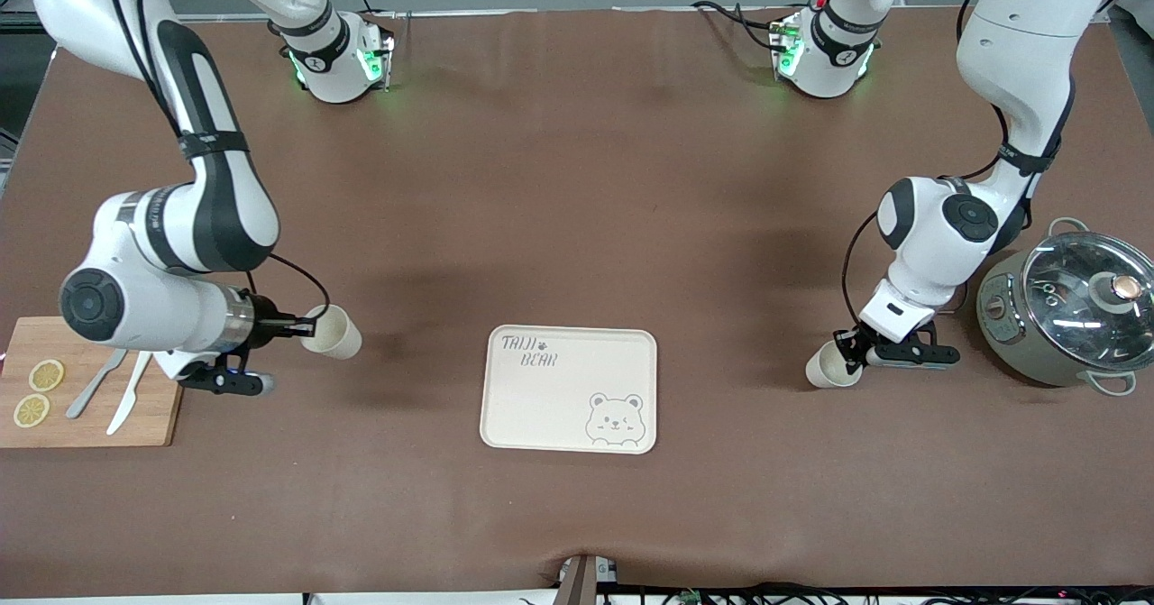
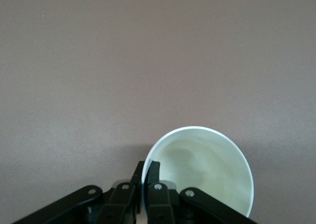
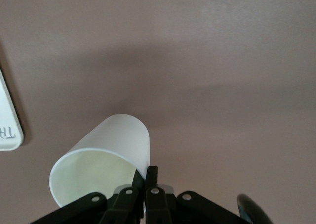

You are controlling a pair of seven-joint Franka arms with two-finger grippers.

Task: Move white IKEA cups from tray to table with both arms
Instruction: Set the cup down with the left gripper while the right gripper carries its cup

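Observation:
Two cream-white cups are each pinched by the rim. My right gripper (image 1: 305,325) is shut on one cup (image 1: 334,332), held tilted on its side above the table between the cutting board and the bear tray (image 1: 505,407). In the right wrist view the cup (image 3: 106,155) hangs from the fingertips (image 3: 152,177), with the tray's edge (image 3: 7,130) in view. My left gripper (image 1: 849,350) is shut on the other cup (image 1: 829,368), tilted low over the table beside the pot. In the left wrist view the fingertips (image 2: 153,172) clamp its wall (image 2: 207,164).
A wooden cutting board (image 1: 153,407) with two lemon slices, a fork and a knife lies at the right arm's end. A grey pot with a glass lid (image 1: 1077,312) stands at the left arm's end, close to the left arm.

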